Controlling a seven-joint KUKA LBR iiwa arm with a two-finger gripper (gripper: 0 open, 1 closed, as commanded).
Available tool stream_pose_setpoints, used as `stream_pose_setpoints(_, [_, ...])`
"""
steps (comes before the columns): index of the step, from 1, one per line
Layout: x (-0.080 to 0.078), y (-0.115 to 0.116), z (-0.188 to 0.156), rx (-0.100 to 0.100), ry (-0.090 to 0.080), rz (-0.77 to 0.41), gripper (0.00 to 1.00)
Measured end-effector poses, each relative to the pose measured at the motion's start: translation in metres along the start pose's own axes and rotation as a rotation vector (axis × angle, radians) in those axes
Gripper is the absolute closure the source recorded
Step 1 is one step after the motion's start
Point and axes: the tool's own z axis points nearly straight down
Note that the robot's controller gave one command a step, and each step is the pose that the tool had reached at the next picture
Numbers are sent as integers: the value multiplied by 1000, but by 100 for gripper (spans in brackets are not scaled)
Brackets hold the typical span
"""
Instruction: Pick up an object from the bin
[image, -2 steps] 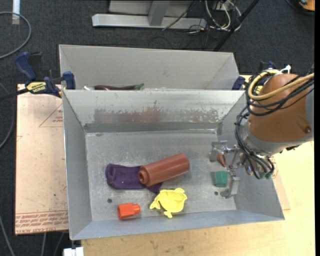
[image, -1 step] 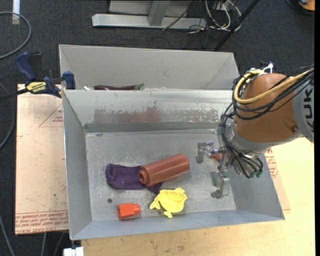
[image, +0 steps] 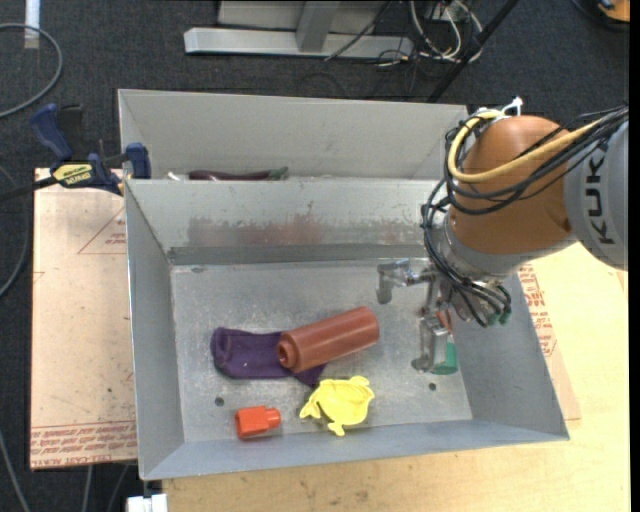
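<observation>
My gripper (image: 409, 330) hangs low in the right part of the grey metal bin (image: 150, 330), its two metal fingers (image: 386, 283) spread apart, open over bare floor. The nearest thing is a green object right by my lower finger; a reddish-brown cylinder (image: 330, 338) is lying on its side near the bin's middle, just to the view's left of me and apart from my fingers. One end of it rests on a purple sock (image: 240, 352), while a crumpled yellow cloth (image: 338, 402) and a small orange block (image: 258, 422) lie near the front wall.
</observation>
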Motion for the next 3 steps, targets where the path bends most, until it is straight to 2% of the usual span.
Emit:
stream_pose_setpoints(1, [-33, 19, 20, 0, -7, -99, 0])
stream_pose_setpoints(2, [-30, 37, 60, -1, -2, -231, 0])
stream_pose_setpoints(3, [-40, 39, 84, -2, -4, -169, 0])
